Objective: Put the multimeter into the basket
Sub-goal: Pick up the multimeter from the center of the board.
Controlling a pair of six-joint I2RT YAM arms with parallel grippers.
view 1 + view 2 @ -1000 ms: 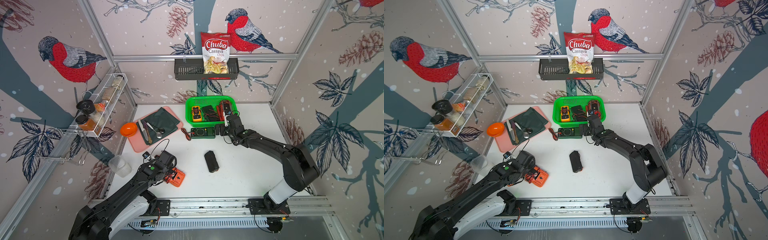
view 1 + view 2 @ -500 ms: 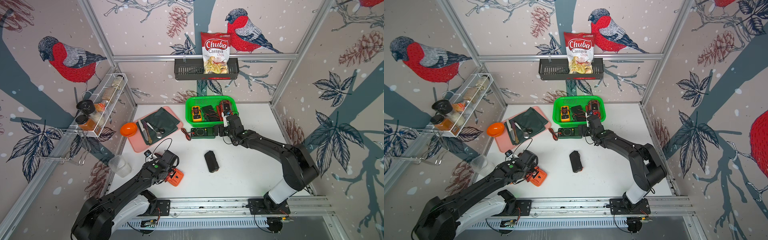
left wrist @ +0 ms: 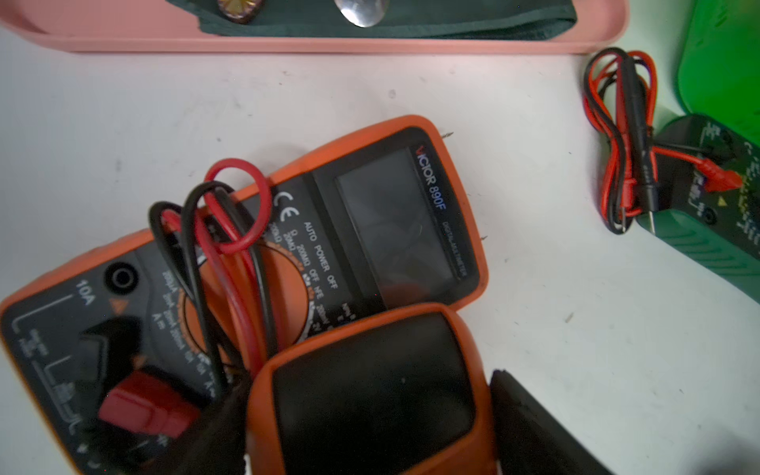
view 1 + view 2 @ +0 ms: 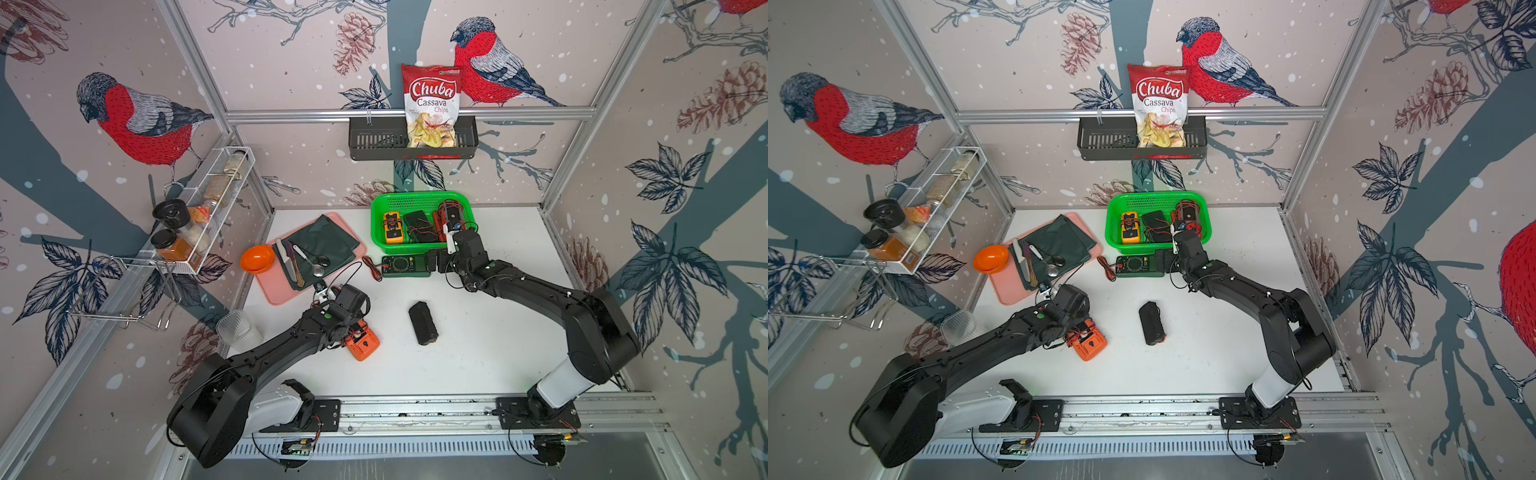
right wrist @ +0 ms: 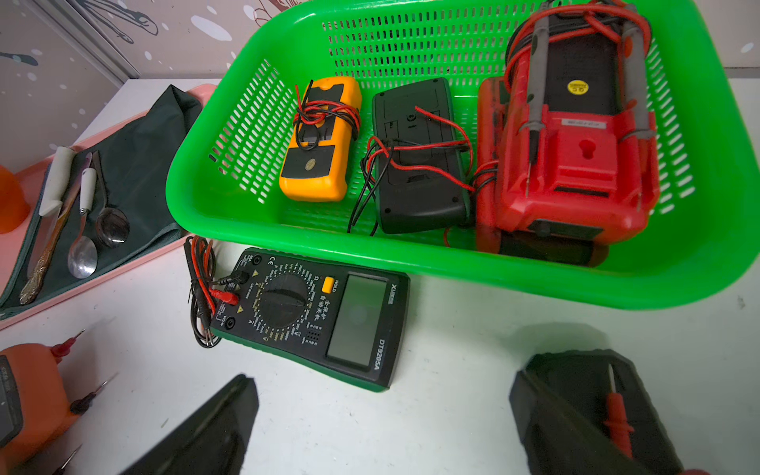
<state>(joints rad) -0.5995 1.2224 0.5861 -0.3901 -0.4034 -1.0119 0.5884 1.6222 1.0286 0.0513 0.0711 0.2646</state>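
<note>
The basket (image 4: 398,250) is open from above, but its floor is crowded: a yellow meter (image 5: 320,140), a black meter (image 5: 419,164) and a red meter (image 5: 575,144) lying on another sit side by side, leaving bare mesh only in a strip beside and in front of the yellow one. The green multimeter (image 4: 405,266) lies just before the basket's near rim, its lead bundle (image 4: 371,267) between it and the pink tray (image 4: 274,291). Bare tabletop (image 4: 490,353) spreads wide in the middle, broken only by a black block (image 4: 423,323) and, under the left arm (image 4: 291,345), two orange multimeters (image 4: 365,345).

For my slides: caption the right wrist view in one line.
Open right gripper faces a green multimeter on the table, beside the green basket holding a yellow meter and a red meter.
</note>
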